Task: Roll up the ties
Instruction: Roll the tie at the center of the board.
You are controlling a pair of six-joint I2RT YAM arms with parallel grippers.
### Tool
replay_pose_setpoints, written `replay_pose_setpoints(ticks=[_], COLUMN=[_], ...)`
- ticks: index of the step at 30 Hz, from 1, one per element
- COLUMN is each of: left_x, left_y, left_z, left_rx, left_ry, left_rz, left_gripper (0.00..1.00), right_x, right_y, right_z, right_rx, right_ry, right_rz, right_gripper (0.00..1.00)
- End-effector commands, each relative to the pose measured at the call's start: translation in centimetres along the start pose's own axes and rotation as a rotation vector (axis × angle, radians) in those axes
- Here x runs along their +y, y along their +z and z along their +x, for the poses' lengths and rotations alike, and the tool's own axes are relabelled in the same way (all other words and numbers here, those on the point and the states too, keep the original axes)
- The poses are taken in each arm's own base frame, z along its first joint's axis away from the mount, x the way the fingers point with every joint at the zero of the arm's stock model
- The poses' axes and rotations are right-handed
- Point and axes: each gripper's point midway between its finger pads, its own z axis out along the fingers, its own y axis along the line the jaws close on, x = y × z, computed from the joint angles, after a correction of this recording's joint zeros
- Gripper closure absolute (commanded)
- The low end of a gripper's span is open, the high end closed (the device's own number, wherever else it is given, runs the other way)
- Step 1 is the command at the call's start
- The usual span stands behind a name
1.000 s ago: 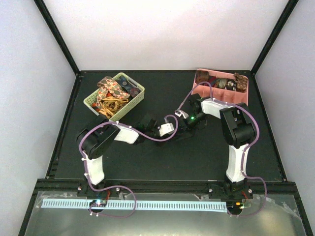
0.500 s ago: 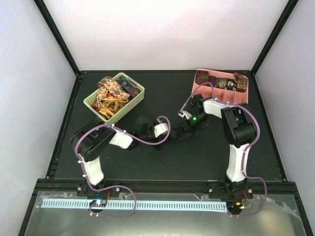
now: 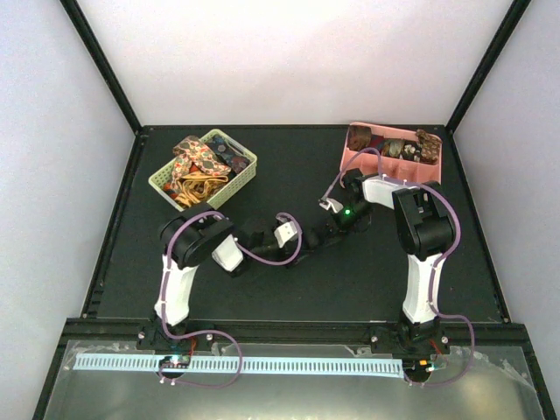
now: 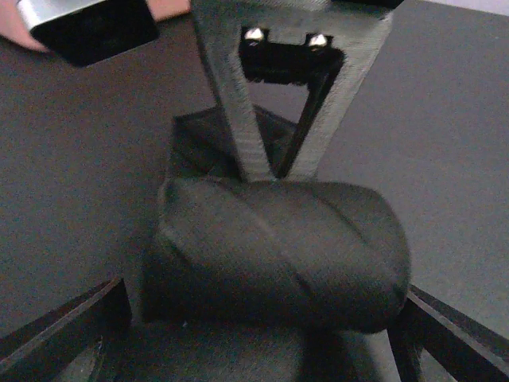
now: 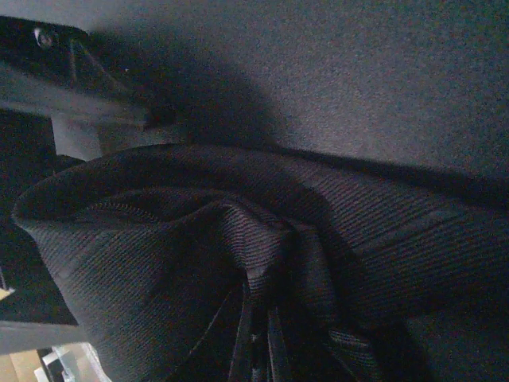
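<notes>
At the back left of the black table [image 3: 350,280], one green slatted basket [image 3: 232,186] is holding a tangled heap of loose ties [image 3: 199,162]. Red-and-gold paisley, plain gold and navy fabrics are showing there, but they are too knotted together to count. Of the two arms, the left arm [image 3: 188,254] is reaching rightward toward the middle of the table. There the left gripper [image 4: 262,318] is sitting with its jaws spread wide, one finger [image 4: 71,330] at each end of a single black tie [image 4: 274,255]. That tie is lying on the table as one short, fat coil, its wraps showing as slanting seams. Whether the fingers are pressing its ends or only flanking them, I cannot tell. From the far side, the right gripper [image 4: 277,171] is holding still, closed on the cloth at the top of the coil. Its two fingers are drawn in to a narrow V whose tips are meeting on the fabric. In the right wrist view, dark ribbed cloth is filling the picture and bunching toward the bottom centre. The right arm [image 3: 420,236] is bending back from there. Behind it, at the back right, one pink divided tray [image 3: 435,175] is carrying about four rolled ties [image 3: 360,136], brownish and too small to tell apart.
</notes>
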Motion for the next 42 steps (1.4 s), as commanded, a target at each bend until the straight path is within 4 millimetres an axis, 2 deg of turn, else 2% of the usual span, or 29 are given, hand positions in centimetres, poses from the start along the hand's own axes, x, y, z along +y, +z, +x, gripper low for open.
replay_pose_setpoints(ticks=[1,8,13,16,18,25,28,30,36,39,42], left_x=[-1.1,-0.5,-0.2,-0.3,-0.5,-0.5,-0.3,-0.2,0.0,0.0,0.1], left_y=[1.0,2.7,3.2,2.8,2.4,1.2,0.9,0.9,1.4,1.5,1.6], left_z=[-2.5,-1.7,-0.5,-0.1,0.3,3.1,3.6,3.8,4.4,4.2,4.0], left_rx=[-0.119,-0.061,0.038,0.091,0.138,0.35,0.401,0.421,0.464,0.461,0.461], left_ry=[0.053,0.075,0.093,0.096,0.092,0.058,0.048,0.038,0.001,-0.001,-0.001], left_rz=[0.028,-0.014,-0.034,-0.035,-0.032,-0.04,-0.047,-0.049,-0.051,-0.051,-0.051], left_gripper=[0.1,0.22,0.42,0.54,0.58,0.61,0.61,0.61,0.61,0.61,0.6], right_x=[-2.8,-2.8,-2.4,-1.8,-1.4,0.5,2.3,3.3,4.5,4.5,3.8], right_y=[1.0,1.1,1.0,0.6,0.0,-3.6,-4.3,-4.4,-3.9,-3.2,-2.2], right_z=[0.5,0.5,0.6,0.4,0.0,-1.8,-1.8,-1.7,-1.5,-1.3,-1.1], right_rx=[0.026,0.03,0.026,0.014,-0.001,-0.082,-0.103,-0.108,-0.088,-0.066,-0.045], right_ry=[0.032,0.039,0.042,0.028,0.016,-0.038,-0.053,-0.045,-0.06,-0.08,-0.087], right_rz=[0.085,0.08,0.059,0.039,0.029,-0.034,-0.099,-0.139,-0.161,-0.129,-0.083], right_gripper=[0.98,0.98,0.97,0.93,0.88,0.64,0.56,0.54,0.53,0.52,0.57])
